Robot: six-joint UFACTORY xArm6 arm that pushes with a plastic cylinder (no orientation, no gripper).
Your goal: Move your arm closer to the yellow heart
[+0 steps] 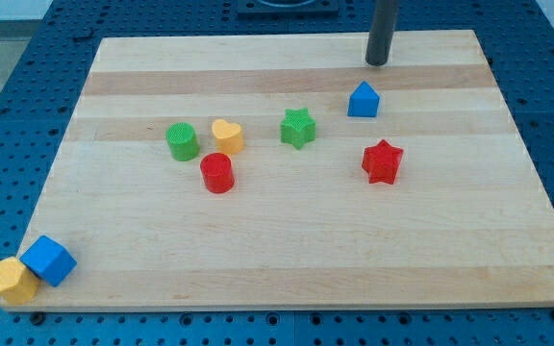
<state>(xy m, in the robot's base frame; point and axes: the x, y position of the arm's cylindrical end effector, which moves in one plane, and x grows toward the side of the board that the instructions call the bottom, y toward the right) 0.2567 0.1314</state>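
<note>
The wooden board (287, 240) lies on a blue perforated table (17, 86). A green cylinder (182, 141) stands left of centre, with a red cylinder (216, 173) near it, toward the view's lower right. A green star (298, 127) sits near the board's middle. A blue house-shaped block (363, 100) lies toward the view's upper right, and a red star (383, 161) lies below it, apart. At the board's bottom-left corner, a blue cube (48, 260) touches a yellow block (12, 280) that overhangs the edge; its shape cannot be determined.
</note>
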